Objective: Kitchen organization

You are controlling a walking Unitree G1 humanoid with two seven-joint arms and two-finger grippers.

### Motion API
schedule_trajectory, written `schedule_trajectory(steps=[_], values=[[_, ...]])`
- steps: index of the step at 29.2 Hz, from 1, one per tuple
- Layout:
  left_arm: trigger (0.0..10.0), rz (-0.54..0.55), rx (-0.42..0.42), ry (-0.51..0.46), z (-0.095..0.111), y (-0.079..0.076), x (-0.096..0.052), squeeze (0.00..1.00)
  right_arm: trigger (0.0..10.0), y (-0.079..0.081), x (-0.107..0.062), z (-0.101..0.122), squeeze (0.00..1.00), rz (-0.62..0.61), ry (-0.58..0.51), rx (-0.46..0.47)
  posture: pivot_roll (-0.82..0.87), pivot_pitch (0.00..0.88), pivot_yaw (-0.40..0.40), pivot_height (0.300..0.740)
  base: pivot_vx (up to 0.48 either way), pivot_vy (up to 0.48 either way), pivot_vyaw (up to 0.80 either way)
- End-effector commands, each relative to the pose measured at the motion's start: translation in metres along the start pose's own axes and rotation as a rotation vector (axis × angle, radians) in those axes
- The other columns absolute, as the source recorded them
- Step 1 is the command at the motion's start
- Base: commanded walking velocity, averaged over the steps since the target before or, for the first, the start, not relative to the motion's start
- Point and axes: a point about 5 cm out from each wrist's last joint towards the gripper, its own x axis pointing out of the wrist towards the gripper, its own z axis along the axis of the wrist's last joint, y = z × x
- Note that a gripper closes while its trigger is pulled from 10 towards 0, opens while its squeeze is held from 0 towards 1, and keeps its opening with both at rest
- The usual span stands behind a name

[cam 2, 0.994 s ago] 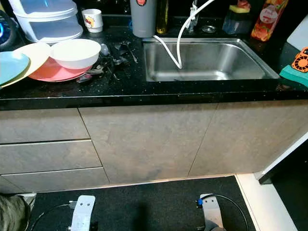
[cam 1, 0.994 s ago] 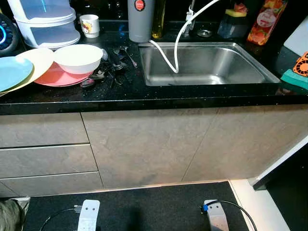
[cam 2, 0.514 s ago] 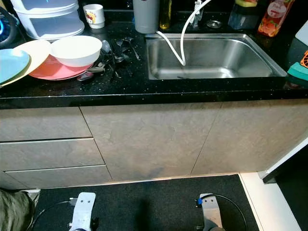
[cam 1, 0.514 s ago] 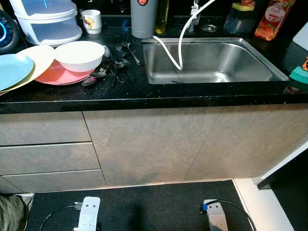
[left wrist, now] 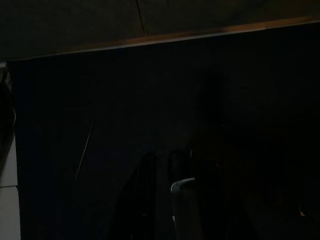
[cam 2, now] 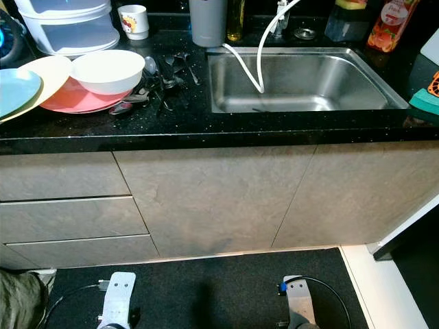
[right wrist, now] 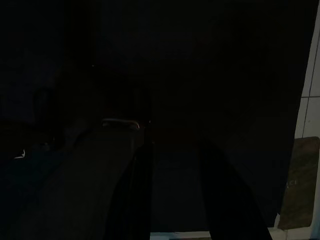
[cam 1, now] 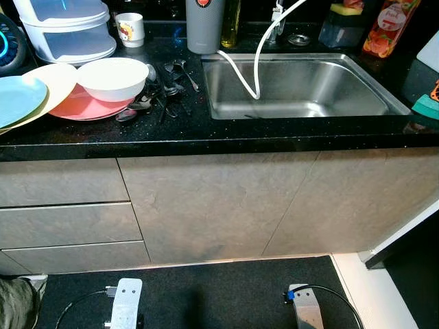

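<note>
A white bowl (cam 1: pixel 112 77) sits on a pink plate (cam 1: pixel 75 108) at the counter's left, beside a cream plate (cam 1: pixel 51 86) and a blue plate (cam 1: pixel 17 99). Dark cutlery (cam 1: pixel 161 89) lies scattered between the bowl and the steel sink (cam 1: pixel 302 86). A white hose (cam 1: pixel 255 62) hangs into the sink. Behind them stand a mug (cam 1: pixel 129 29), a grey tumbler (cam 1: pixel 204 24) and stacked clear containers (cam 1: pixel 65 31). My left arm (cam 1: pixel 125 301) and right arm (cam 1: pixel 306 308) hang idle, low in front of the cabinets. Both wrist views are very dark.
Grey drawers (cam 1: pixel 65 223) and cabinet doors (cam 1: pixel 219 205) front the black counter (cam 1: pixel 206 133). A juice bottle (cam 1: pixel 382 27) and a sponge holder (cam 1: pixel 341 24) stand behind the sink; a green cloth (cam 1: pixel 426 106) lies at the right. A dark mat (cam 1: pixel 212 295) covers the floor.
The head camera shifted a little, so the counter sits slightly differently in the picture. Nothing on the counter has moved, and both arms still hang.
</note>
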Motion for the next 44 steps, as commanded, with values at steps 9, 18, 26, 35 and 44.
schedule_trajectory(steps=[9, 18, 26, 35, 44], values=[[10.0, 0.006, -0.007, 0.044, -0.0115, 0.0000, -0.0022, 0.00, 10.0, -0.0027, -0.0008, -0.0097, 0.00, -0.009, 0.037, 0.005, 0.03, 0.223, -0.003, 0.740, 0.000, 0.000, 0.00], [10.0, 0.006, -0.004, 0.049, -0.0131, 0.0001, -0.0024, 0.00, 10.0, -0.0033, -0.0008, -0.0099, 0.00, -0.012, 0.040, 0.001, 0.02, 0.220, -0.005, 0.740, 0.000, 0.000, 0.00], [10.0, 0.009, -0.008, 0.050, -0.0140, -0.0002, -0.0026, 0.00, 10.0, -0.0039, -0.0010, -0.0105, 0.00, -0.012, 0.041, -0.003, 0.02, 0.221, -0.009, 0.740, 0.000, 0.000, 0.00], [10.0, 0.008, -0.006, 0.046, -0.0125, -0.0003, -0.0019, 0.00, 10.0, -0.0036, -0.0010, -0.0108, 0.00, -0.010, 0.041, -0.004, 0.02, 0.218, -0.009, 0.740, 0.000, 0.000, 0.00], [10.0, 0.008, -0.006, 0.046, -0.0118, -0.0002, -0.0014, 0.00, 10.0, -0.0031, -0.0009, -0.0107, 0.00, -0.010, 0.042, -0.002, 0.02, 0.216, -0.007, 0.740, 0.000, 0.000, 0.00]])
